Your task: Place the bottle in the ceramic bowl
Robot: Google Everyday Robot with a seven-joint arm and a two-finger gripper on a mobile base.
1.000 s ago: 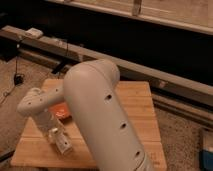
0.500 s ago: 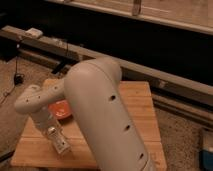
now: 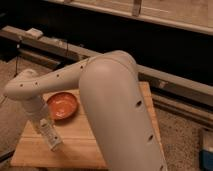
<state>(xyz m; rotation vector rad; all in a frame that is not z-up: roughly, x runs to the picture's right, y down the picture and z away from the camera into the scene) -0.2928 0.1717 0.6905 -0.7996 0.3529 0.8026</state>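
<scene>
A shallow round ceramic bowl point(image 3: 62, 105), glossy orange inside with a darker rim, is sitting on a light wooden worktop point(image 3: 75, 144). What is showing of its inside is holding nothing. Its right edge is in view just left of the robot's bulky off-white arm point(image 3: 115, 110). That arm is filling the middle of the camera view and hiding most of the worktop to the right of the bowl.

A thinner pale segment of the arm is reaching across above the bowl to a rounded joint up and to the left of it. From there it is angling down past the bowl's left side. The end effector point(image 3: 51, 139) is hanging at the tip of that segment, below and slightly left of the bowl, well above the wood and clear of the bowl's rim. It is blending into one pale, tilted, elongated shape, so I cannot tell whether it is gripping anything. The small white cylindrical plastic bottle is not standing out as a separate thing. It may be part of that pale shape, but this cannot be told.

Far behind the bowl, a long grey ledge point(image 3: 165, 82) is running across, with a small whitish block point(image 3: 34, 33) resting on it. Well to the bowl's lower right, a blue object point(image 3: 206, 150) is being cut off by the edge of the view.
</scene>
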